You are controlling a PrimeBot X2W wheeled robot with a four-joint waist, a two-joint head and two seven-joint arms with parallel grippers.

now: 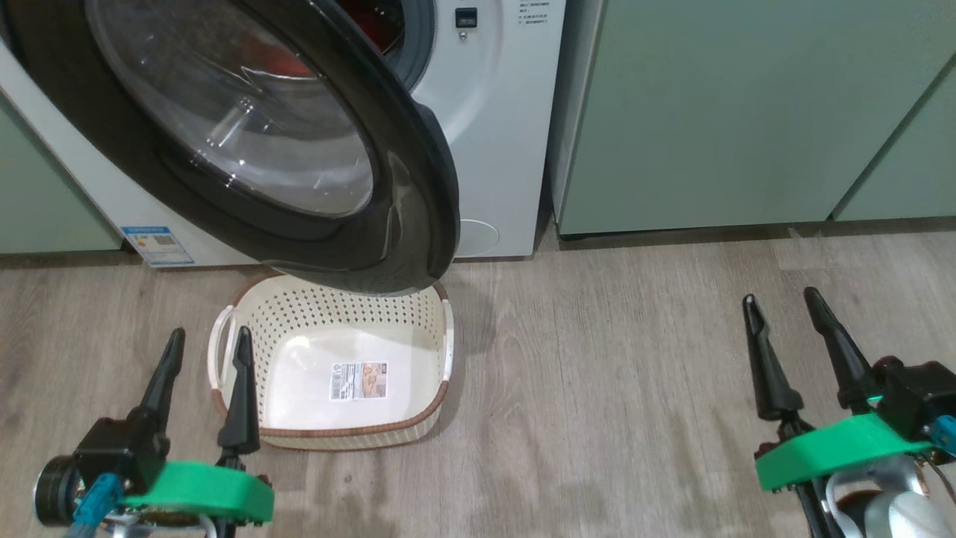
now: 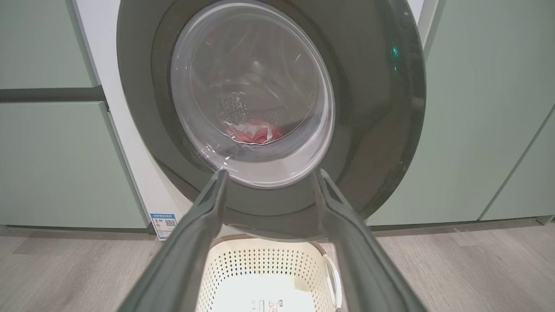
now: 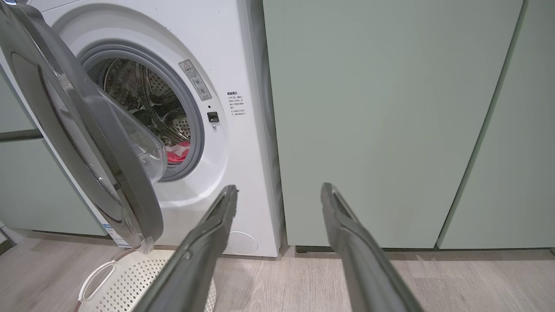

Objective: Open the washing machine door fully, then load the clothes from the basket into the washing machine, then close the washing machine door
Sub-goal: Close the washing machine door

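Wood-grain floor (image 1: 597, 373) runs up to the washing machine (image 1: 508, 112) and green cabinets (image 1: 709, 112). I read the washing machine door (image 1: 261, 149) as half swung, hinged left, its outer face towards my left hand (image 1: 210, 334), the nearer one. The right hand (image 1: 780, 297) sits well apart. Both hands are spread wide, holding nothing. The door's lower edge overhangs the empty basket (image 1: 351, 314). Red cloth, probably the clothes (image 3: 177, 152), lies in the drum.
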